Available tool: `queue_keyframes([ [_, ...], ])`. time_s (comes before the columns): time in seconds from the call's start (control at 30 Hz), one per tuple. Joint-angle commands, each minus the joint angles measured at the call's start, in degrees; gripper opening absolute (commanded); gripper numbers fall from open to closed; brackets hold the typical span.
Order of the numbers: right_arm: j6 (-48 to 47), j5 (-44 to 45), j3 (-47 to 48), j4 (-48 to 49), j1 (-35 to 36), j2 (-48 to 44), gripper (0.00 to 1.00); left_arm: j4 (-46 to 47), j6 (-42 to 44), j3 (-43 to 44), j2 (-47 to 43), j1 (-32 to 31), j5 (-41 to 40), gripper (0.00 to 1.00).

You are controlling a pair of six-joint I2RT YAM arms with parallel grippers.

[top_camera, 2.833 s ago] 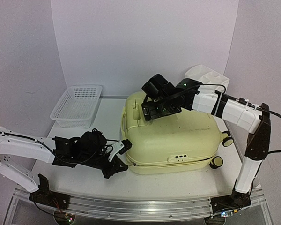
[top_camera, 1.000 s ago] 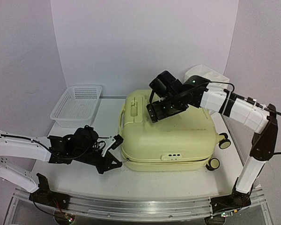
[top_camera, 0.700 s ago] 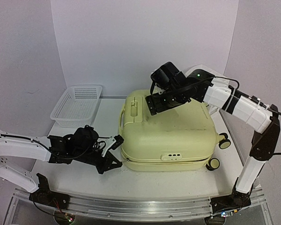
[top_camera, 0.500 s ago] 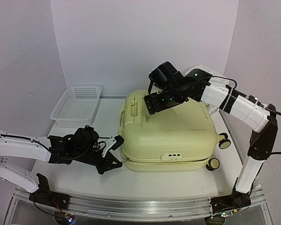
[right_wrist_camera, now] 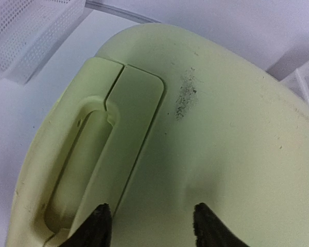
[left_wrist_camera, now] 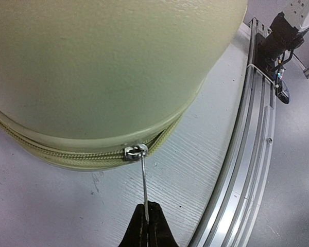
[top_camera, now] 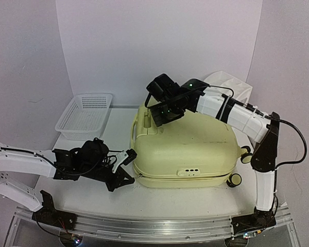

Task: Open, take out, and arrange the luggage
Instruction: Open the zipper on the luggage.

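Right hand [top_camera: 162, 110] swung left above luggage [top_camera: 195, 149] handle [right_wrist_camera: 85, 154] (left hand [left_wrist_camera: 147, 216] pinching zipper pull [left_wrist_camera: 144, 180]).

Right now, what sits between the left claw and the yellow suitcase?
A thin metal zipper pull, pinched by the shut left gripper, runs up to the slider on the luggage. The left wrist view shows it.

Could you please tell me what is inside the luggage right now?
Nothing inside shows: the luggage lies with its lid down, the shell covering any contents. Only the zipper pull at its seam shows, pinched in the left claw.
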Motion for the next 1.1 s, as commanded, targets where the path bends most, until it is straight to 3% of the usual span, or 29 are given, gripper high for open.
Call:
queue_keyframes([
  [0.0,0.7,-1.5,5.2,-1.0,-0.2,1.2,0.24,1.0,1.6,2.6,-1.2,-1.2,2.2,0.0],
  [0.13,0.2,-3.4,9.9,-0.4,-0.1,2.6,0.0,1.1,1.7,2.4,-1.5,-1.3,2.3,0.0],
  [0.53,8.7,-13.7,11.1,-0.8,0.8,7.1,0.0,1.7,1.7,2.7,-0.9,-1.9,2.0,0.0],
  [0.7,17.2,-13.1,14.4,-6.8,0.8,11.2,0.0,1.8,1.1,2.7,-0.6,-2.2,0.4,0.0],
  [0.87,27.6,-9.8,20.0,-17.2,0.8,15.8,0.0,1.7,-2.6,2.4,-0.8,-2.3,-7.0,0.0],
  [1.07,28.3,-11.0,19.7,-24.6,1.5,17.5,0.0,1.7,-9.0,2.2,-0.8,-2.3,-18.5,0.0],
])
